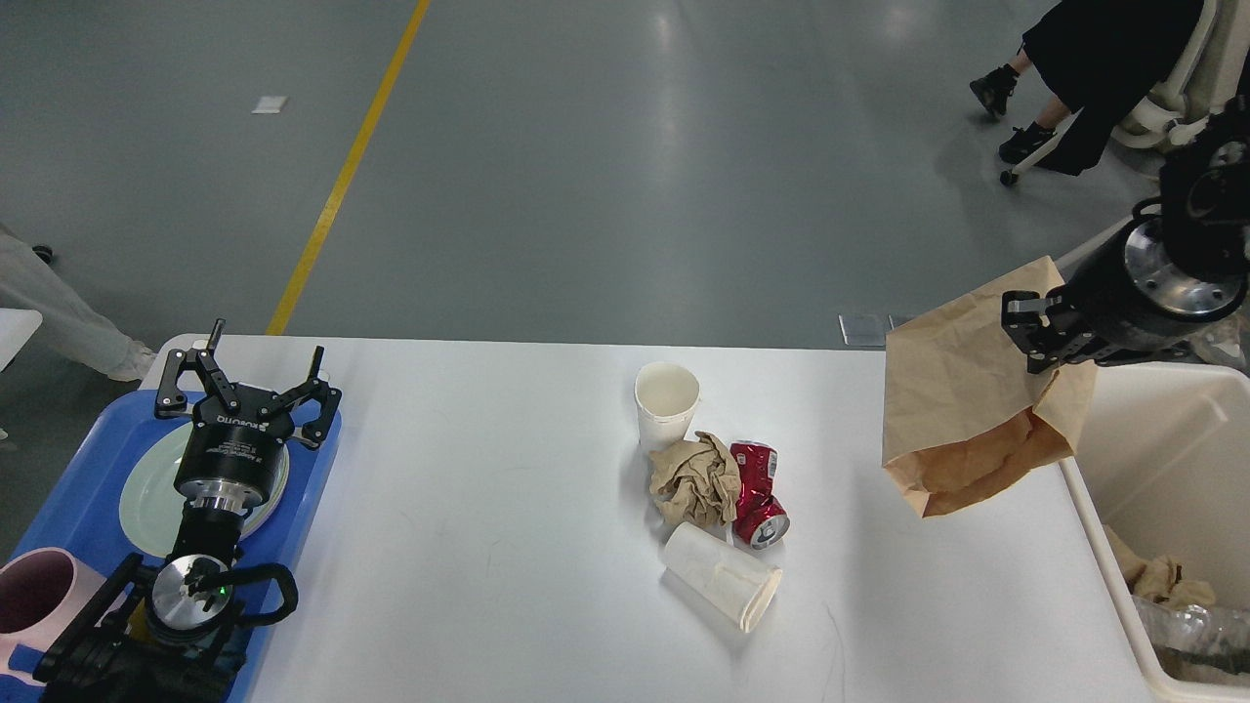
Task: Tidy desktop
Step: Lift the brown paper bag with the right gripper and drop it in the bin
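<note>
While the right gripper [1037, 332] is clamped on the top edge of a crumpled brown paper bag [962, 410], the bag hangs clear of the wide white rectangular desktop [488, 547], at the right of the frame, with most of it over the table's right end and only its right corner past the rim of the cream plastic bin [1157, 420]. Bin already has some crumpled paper and clear plastic in its lower corner, so part of the sorting looks done. Left on the desktop, clustered just right of centre: an upright white paper cup [667, 402], a wad of crumpled brown paper [695, 480] touching a crushed red drink can [757, 492], and a second white paper cup lying on its side [723, 589] just below them. Four pieces to go after the bag, by my count. Left gripper [249, 383] has its fingers spread apart, holding nothing, parked above the blue plastic tray [83, 508] at lower left. Tray carries a pale green round plate [146, 493], and a pink mug [34, 591] shows at its lower left edge. Judgement: roughly mid-task; the bag needs to travel further right before release, otherwise it could catch the rim and fall back on the table.
</note>
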{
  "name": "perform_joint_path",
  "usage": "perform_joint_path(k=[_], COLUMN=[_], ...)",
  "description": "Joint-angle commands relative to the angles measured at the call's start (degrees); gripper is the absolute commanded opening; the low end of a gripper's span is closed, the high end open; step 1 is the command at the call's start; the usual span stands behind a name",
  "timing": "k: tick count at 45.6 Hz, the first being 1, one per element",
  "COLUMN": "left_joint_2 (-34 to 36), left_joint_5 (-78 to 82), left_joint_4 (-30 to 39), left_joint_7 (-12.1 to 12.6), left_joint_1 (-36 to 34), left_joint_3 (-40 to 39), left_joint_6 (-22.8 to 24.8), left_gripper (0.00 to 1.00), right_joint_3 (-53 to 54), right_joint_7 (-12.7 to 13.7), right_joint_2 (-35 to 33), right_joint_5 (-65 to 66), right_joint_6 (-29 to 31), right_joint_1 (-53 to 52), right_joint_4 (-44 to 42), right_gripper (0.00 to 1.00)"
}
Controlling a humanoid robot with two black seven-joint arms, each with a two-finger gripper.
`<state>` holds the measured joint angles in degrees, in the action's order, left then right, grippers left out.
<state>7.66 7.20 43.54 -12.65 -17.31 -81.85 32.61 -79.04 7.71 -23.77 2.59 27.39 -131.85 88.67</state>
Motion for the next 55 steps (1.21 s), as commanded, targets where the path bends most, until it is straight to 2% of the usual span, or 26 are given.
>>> perform_joint_path(k=[1, 8, 15, 20, 27, 31, 35, 40, 47, 51, 55], left_joint_2=[0.1, 0.1, 0.0, 0.1, 0.1, 0.0, 0.0, 0.1, 0.1, 0.0, 0.0], left_joint_5=[0.0, 0.0, 0.0, 0.0, 0.0, -0.1, 0.0, 0.0, -0.1, -0.1, 0.0], left_joint_4=[0.0, 0.0, 0.0, 0.0, 0.0, 0.0, 0.0, 0.0, 0.0, 0.0, 0.0], left_joint_7=[0.0, 0.0, 0.0, 0.0, 0.0, 0.0, 0.0, 0.0, 0.0, 0.0, 0.0], left_joint_1=[0.0, 0.0, 0.0, 0.0, 0.0, 0.0, 0.0, 0.0, 0.0, 0.0, -0.1], left_joint_3=[-0.1, -0.1, -0.1, -0.1, -0.1, -0.1, -0.1, -0.1, -0.1, -0.1, -0.1], left_joint_6=[-0.1, -0.1, -0.1, 0.0, -0.1, -0.1, -0.1, -0.1, -0.1, 0.0, -0.1], left_gripper=[0.97, 0.97, 0.97, 0.97, 0.97, 0.97, 0.97, 0.97, 0.97, 0.97, 0.97], right_joint_3=[-6.0, -11.7, -14.1, -16.7, -20.8, -20.6, -18.1, -7.7, 12.2, 21.7, 26.9], right_joint_7=[-2.6, -6.0, -6.5, -6.4, -6.0, -5.9, -5.9, -6.2, -6.2, -6.0, -6.0], right_joint_2=[-0.2, -0.2, -0.9, -5.0, -15.4, -23.1, -27.7, -31.6, -31.2, -27.7, -23.1], right_joint_5=[0.0, 0.2, 0.5, 0.8, 3.4, 8.1, 10.5, 10.8, 10.8, 10.8, 10.9], right_joint_6=[4.5, 5.0, 4.8, 3.7, -1.8, -2.3, -2.8, -3.1, -3.1, -3.1, -3.7], right_joint_1=[-7.7, -11.0, -11.0, -10.6, -6.0, -0.1, 8.3, 26.1, 50.5, 62.6, 71.5], right_joint_4=[7.0, 11.3, 11.2, 9.7, 5.3, -1.5, -11.1, -25.4, -42.0, -50.7, -60.1], right_gripper=[0.0, 0.0, 0.0, 0.0, 0.0, 0.0, 0.0, 0.0, 0.0, 0.0, 0.0])
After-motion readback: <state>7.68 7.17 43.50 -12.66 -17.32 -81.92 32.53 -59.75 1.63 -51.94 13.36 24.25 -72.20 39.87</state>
